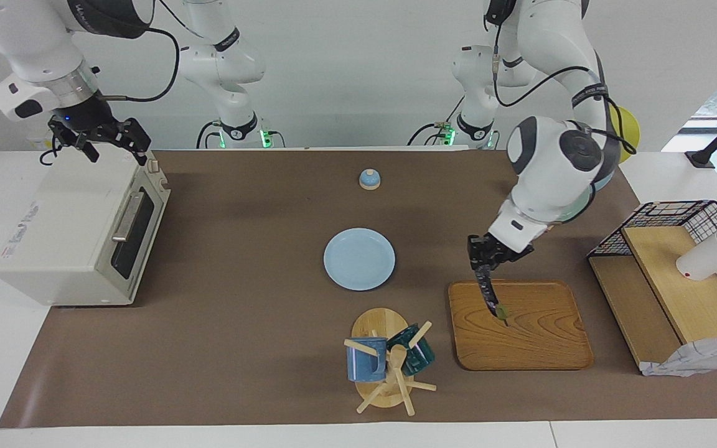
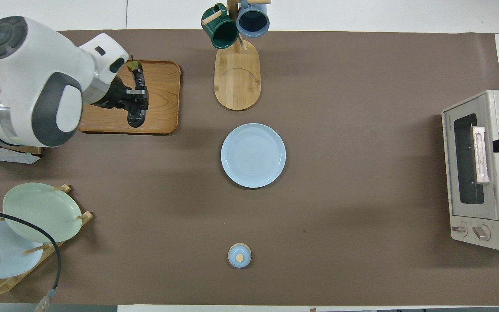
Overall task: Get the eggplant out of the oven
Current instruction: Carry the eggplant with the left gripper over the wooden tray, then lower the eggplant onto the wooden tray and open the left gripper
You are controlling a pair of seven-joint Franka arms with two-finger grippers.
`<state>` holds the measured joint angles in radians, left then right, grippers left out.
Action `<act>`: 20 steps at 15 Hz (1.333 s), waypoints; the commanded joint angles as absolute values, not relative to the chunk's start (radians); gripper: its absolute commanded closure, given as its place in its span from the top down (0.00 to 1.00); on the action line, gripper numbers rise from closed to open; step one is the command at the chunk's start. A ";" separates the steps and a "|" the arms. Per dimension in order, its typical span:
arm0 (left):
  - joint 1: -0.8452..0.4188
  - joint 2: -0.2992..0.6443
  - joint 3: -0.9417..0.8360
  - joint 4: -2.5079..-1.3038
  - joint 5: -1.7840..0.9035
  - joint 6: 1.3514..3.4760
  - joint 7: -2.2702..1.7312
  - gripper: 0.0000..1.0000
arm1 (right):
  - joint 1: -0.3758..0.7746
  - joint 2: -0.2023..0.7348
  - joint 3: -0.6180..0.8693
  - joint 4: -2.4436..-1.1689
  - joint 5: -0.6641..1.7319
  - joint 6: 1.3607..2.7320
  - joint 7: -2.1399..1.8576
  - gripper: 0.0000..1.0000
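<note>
My left gripper (image 1: 482, 260) is shut on the thick end of the dark purple eggplant (image 1: 491, 295). It holds the eggplant tilted over the wooden tray (image 1: 539, 348), with the greenish stem end in the air above the tray's surface. In the overhead view the eggplant (image 2: 138, 78) lies over the tray (image 2: 163, 112) under the same gripper (image 2: 136, 103). The off-white oven (image 1: 66, 230) stands at the right arm's end of the table, its glass door shut. My right gripper (image 1: 116, 144) hovers open and empty over the oven's top edge, above the door.
A light blue plate (image 1: 359, 259) lies mid-table. A mug tree (image 1: 389, 361) with two mugs stands farther from the robots. A small blue lid (image 1: 369, 179) lies near the robots. A wire basket shelf (image 1: 670, 274) and a plate rack (image 2: 37, 212) stand at the left arm's end.
</note>
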<state>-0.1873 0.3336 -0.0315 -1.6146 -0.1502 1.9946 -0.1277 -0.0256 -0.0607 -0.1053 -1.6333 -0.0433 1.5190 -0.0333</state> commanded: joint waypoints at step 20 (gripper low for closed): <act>-0.092 0.497 -0.035 -1.485 -0.074 2.091 -0.092 1.00 | -0.031 -0.080 -0.095 -1.644 -0.037 1.503 -0.069 1.00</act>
